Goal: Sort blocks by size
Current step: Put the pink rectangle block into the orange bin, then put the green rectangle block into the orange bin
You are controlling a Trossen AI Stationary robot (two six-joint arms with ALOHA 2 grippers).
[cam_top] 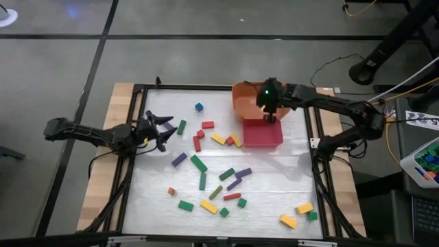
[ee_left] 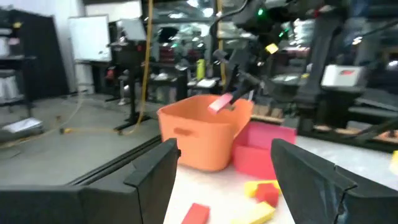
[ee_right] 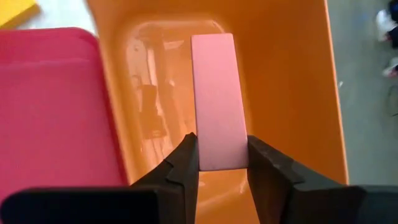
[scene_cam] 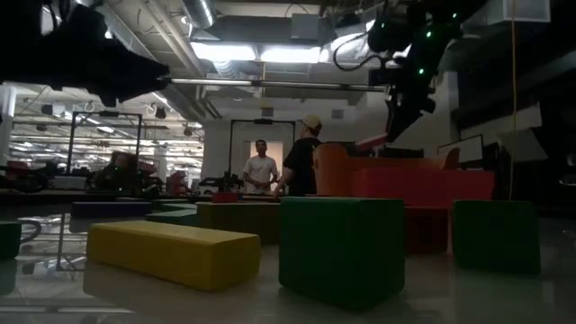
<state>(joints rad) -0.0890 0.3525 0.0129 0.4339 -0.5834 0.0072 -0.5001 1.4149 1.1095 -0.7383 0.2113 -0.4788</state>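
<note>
I see the right claw (ee_right: 221,163) above the orange bin (ee_right: 298,93), in the upper middle of the high view. It is closed on a pink bar (ee_right: 216,99); the two fingers (ee_right: 186,163) press its long sides near one end, and the rest of the bar points out over the inside of the bin. In the left wrist view the pink bar (ee_left: 221,103) hangs tilted just over the rim of the bin (ee_left: 199,130), with the right arm coming down from above.

Beside the bin, touching it, stands the pink-red tray (cam_top: 263,134). It is empty.

The left claw (cam_top: 163,129) is moving at the left side of the surface (cam_top: 288,185), with its fingers spread open and nothing between them. A green bar (cam_top: 181,127) lies just beside it.

The other blocks are scattered over the surface. A small blue cube (cam_top: 198,107) lies alone in the upper part. Red, yellow, green and purple pieces lie in the middle, and a yellow bar (cam_top: 289,221) with a small green cube (cam_top: 313,215) lies at the lower right. In the low view a yellow bar (scene_cam: 171,252) and a green cube (scene_cam: 342,247) are near the camera, and two persons (scene_cam: 283,166) stand far in the room behind.
</note>
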